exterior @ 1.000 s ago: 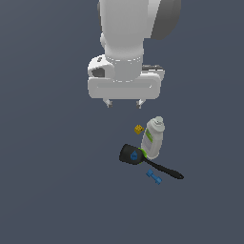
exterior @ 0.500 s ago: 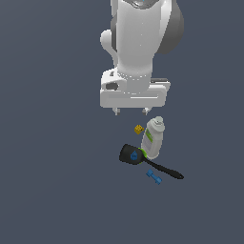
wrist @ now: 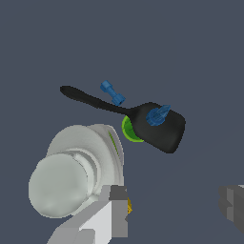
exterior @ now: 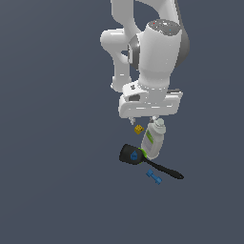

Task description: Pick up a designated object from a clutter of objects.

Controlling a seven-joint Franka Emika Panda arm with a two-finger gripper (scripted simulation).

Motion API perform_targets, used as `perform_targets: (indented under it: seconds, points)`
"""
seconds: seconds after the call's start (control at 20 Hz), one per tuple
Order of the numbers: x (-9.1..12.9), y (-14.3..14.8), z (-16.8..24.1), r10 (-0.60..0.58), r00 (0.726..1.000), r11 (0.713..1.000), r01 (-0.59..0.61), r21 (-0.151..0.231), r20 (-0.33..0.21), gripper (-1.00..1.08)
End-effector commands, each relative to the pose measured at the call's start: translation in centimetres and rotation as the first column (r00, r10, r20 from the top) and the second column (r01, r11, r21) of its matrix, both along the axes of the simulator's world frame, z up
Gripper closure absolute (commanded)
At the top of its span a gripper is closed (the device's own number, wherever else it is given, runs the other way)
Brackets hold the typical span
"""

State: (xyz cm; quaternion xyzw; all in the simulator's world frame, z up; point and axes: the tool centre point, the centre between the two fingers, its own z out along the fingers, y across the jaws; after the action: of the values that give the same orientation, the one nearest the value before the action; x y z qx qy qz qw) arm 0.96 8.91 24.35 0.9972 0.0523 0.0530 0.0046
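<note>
Well, you won't find an orange-red cup in either view, so neither its position nor the way its long axis runs can be told; what shows of the clutter is the rest.

Your gripper (exterior: 144, 119) hangs just above the pile, and in the wrist view the gripper (wrist: 176, 205) has its two fingers (wrist: 116, 209) spread wide with nothing between them. One finger sits close beside the white bottle (exterior: 153, 140), whose rounded cap faces almost straight into the wrist camera (wrist: 59, 186).

In the exterior view you see that bottle with its cap up near the gripper and its base down by the spatula, the green label along one side. The tiny yellow cube (exterior: 138, 128) lies just beside the bottle's upper part, on the exterior view's left; in the wrist view only a sliver of it shows behind the near finger.

The black spatula (exterior: 132, 155) has its blade next to the bottle's base, with the handle running off toward the exterior view's lower right. One blue piece (exterior: 134, 155) rests on the blade, and another blue piece (exterior: 154, 177) lies just beside the handle.
</note>
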Motion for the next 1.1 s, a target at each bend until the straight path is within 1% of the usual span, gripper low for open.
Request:
perform_targets:
  seconds: [0.0,0.3,0.6,0.85,1.05]
  points:
    - [-3.5,2.8,-6.9,0.058,0.994,0.998,-0.059,-0.012,-0.094,-0.92]
    - [-6.4,6.5,-11.7,0.132,0.986,0.991,-0.133,-0.008,-0.100,-0.92]
    - [-8.6,8.7,-14.5,0.179,0.978,0.984,-0.180,0.000,-0.104,-0.92]
    - [-9.6,9.5,-15.4,0.197,0.975,0.980,-0.197,0.003,-0.106,-0.92]
    - [-9.5,9.5,-15.4,0.197,0.975,0.980,-0.198,0.004,-0.104,-0.92]
